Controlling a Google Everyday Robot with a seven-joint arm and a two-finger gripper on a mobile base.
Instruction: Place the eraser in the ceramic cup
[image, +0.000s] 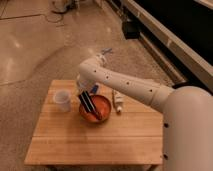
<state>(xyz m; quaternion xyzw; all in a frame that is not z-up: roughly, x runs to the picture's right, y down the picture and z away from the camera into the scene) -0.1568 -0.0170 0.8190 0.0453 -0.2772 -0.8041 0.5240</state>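
Your gripper (85, 96) is low over the left side of the orange bowl (102, 106), at the end of the white arm (125, 84) that reaches in from the right. It is closed on the upper end of the eraser (90, 106), so the black striped block hangs from it at a slant, upper end to the left, lower end down toward the middle of the bowl. You cannot tell whether that lower end touches the bowl's floor. The cup (62, 100) stands upright on the wooden table (100, 140), just left of the bowl and apart from it; the eraser is near it but not over it. A white tube (117, 101) lies on the table just right of the bowl. A flat blue thing (94, 89) shows behind the bowl, partly hidden by the gripper
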